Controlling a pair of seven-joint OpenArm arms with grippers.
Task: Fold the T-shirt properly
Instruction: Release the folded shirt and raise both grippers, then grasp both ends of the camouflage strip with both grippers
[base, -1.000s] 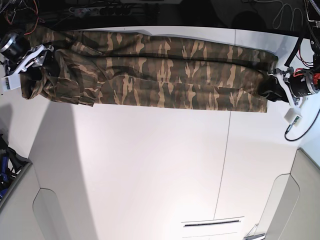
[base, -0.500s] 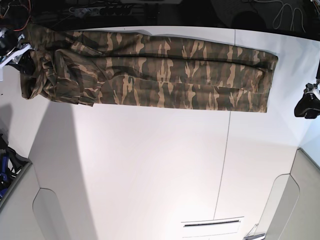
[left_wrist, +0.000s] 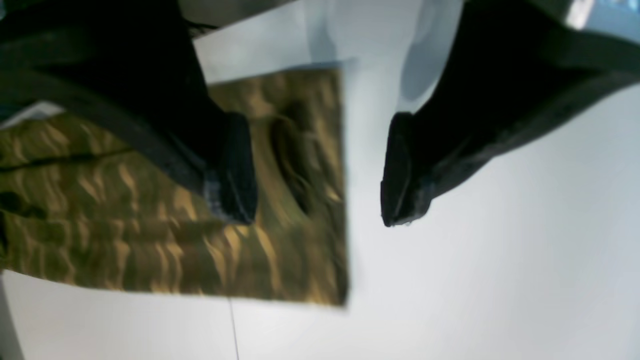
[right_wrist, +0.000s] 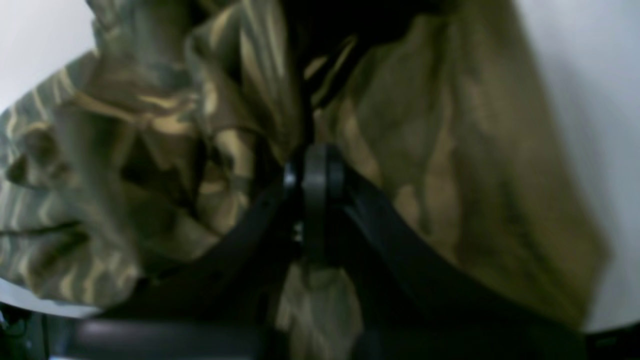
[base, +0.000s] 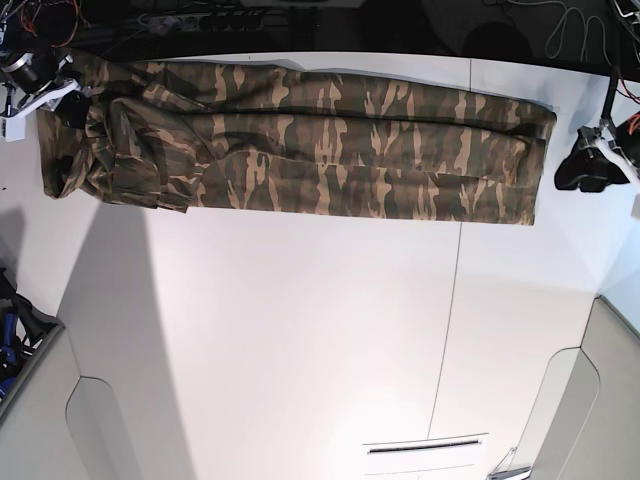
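The large camouflage-print T-shirt (base: 300, 150) of brown, tan, olive and dark patches lies folded into a long band across the far part of the smooth white desk (base: 300, 330), running from the far left corner almost to the far right edge. Its right end is flat with a square-cut edge; its left end is bunched into thick, rumpled folds.

The left hand (base: 588, 168) — black, with a white bracket behind it — hangs at the right side of the base view, just beside the shirt's right end and apart from the cloth. In the left wrist view this hand (left_wrist: 320, 175) is spread wide with nothing between its two dark fingers (left_wrist: 235, 170); one finger shows over the camouflage fabric (left_wrist: 150, 210), the other over bare desk (left_wrist: 450, 280), and the shirt's straight edge runs down between them. Neither finger touches the cloth.

The right hand (base: 72, 108) sits at the far left corner, over the bunched end of the shirt. In the right wrist view its black fingers (right_wrist: 315, 175) meet tip to tip, and crumpled camouflage cloth (right_wrist: 150, 165) fills the picture around and behind them — a dark crease in the fabric runs down to where the tips meet, so the hand appears pinched shut on a fold of the shirt. White desk (right_wrist: 590, 100) shows at the right edge of that view.
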